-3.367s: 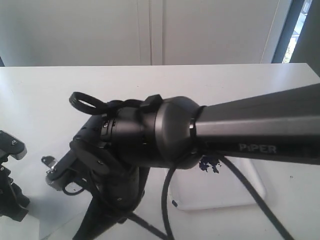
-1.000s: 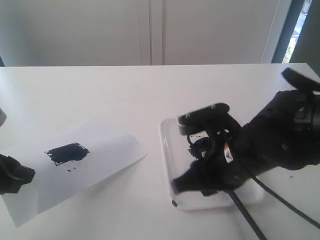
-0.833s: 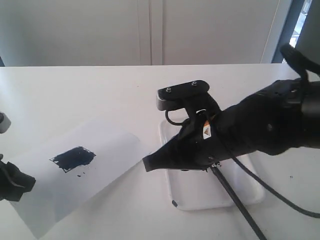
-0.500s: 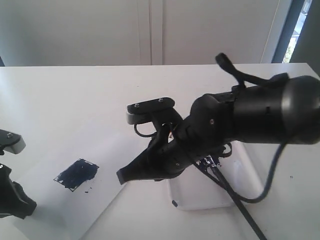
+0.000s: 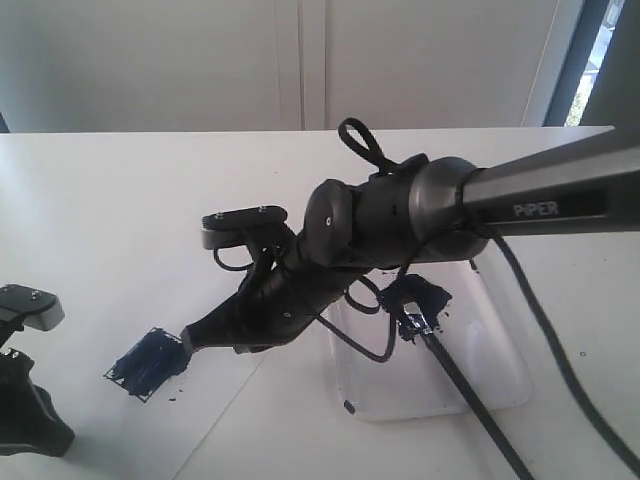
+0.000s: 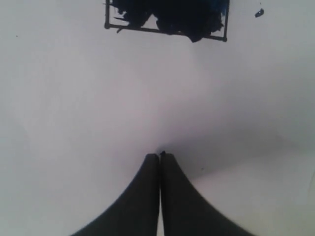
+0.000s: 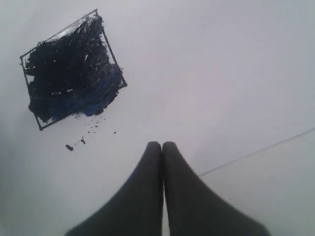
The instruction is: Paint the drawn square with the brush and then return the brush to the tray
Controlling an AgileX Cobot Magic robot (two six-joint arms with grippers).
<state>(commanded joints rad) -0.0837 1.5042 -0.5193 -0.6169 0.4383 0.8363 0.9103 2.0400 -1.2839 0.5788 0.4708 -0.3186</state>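
Note:
The drawn square (image 5: 148, 362) on the white paper (image 5: 205, 405) is smeared dark navy inside its thin black outline, with a few specks beside it. My right gripper (image 5: 188, 341) reaches across from the right; it hangs just right of the square, shut and empty. In the right wrist view the shut gripper (image 7: 162, 144) sits below the square (image 7: 71, 69). The brush (image 5: 455, 385) lies in the white tray (image 5: 505, 385), bristles at the navy blotch (image 5: 415, 298) and black handle sticking out over the front rim. My left gripper (image 6: 160, 156) is shut on nothing, raised well above the table.
The left arm's black body (image 5: 28, 410) stands at the front left corner beside the paper. The right arm's long link (image 5: 540, 195) and its cables (image 5: 560, 350) cross above the tray. A white wall and a window strip are behind the table.
The right gripper has left the tray, closed, and swung left across the paper to the square. The paper with the square has slid toward the table's front.

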